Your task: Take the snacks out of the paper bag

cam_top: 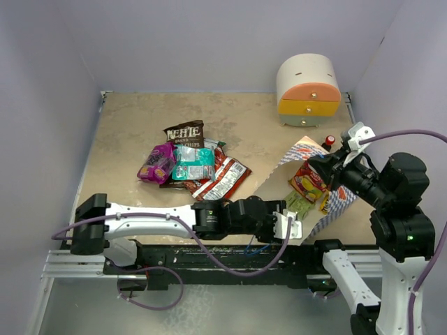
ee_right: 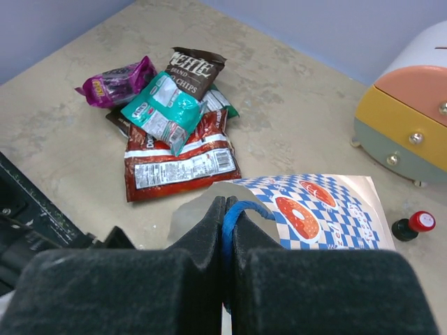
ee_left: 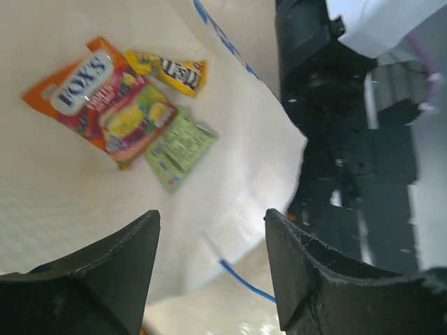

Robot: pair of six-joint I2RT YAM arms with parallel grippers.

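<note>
The checked paper bag point(cam_top: 335, 206) lies open at the right; its printed side shows in the right wrist view point(ee_right: 314, 209). My right gripper point(ee_right: 225, 209) is shut on its blue string handle point(ee_right: 237, 211) and holds the top edge up. My left gripper point(ee_left: 209, 244) is open and empty at the bag's mouth, near the other blue handle point(ee_left: 244, 281). Inside lie an orange Fox's packet point(ee_left: 105, 98), a yellow packet point(ee_left: 171, 70) and a green packet point(ee_left: 178, 146). A pile of snacks point(cam_top: 188, 164) lies on the table: Kettle bag point(ee_right: 192, 70), teal point(ee_right: 164, 108), magenta point(ee_right: 115, 80), red-and-white point(ee_right: 178, 164).
A cream domed mini cabinet point(cam_top: 307, 87) with orange and yellow drawers stands at the back right. A small red-capped object point(cam_top: 329, 141) lies near the bag's far corner. Purple walls enclose the table on three sides.
</note>
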